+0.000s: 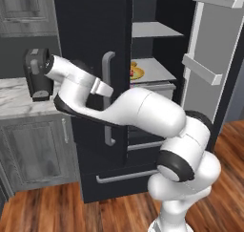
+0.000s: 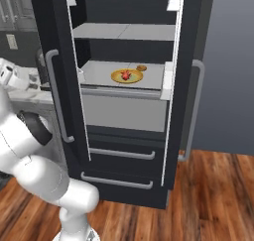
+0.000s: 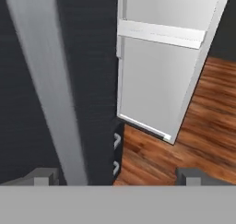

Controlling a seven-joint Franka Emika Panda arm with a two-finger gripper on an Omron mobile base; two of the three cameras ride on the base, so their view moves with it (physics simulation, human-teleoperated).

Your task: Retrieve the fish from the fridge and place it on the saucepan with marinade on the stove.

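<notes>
The fish is a small red-orange lump on a yellow-rimmed plate on the middle shelf of the black fridge. From the left base view the plate peeks past the edge of the shut left door. The fridge's right door is swung wide open. My gripper is open and holds nothing. It looks down the front of the left door, whose grey handle runs close by its left fingertip. The saucepan and the stove are out of view.
A tiny brown round item lies behind the plate. Two drawers with grey handles sit under the shelves. A marble counter with a dark boxy appliance stands left of the fridge. Below is wood floor.
</notes>
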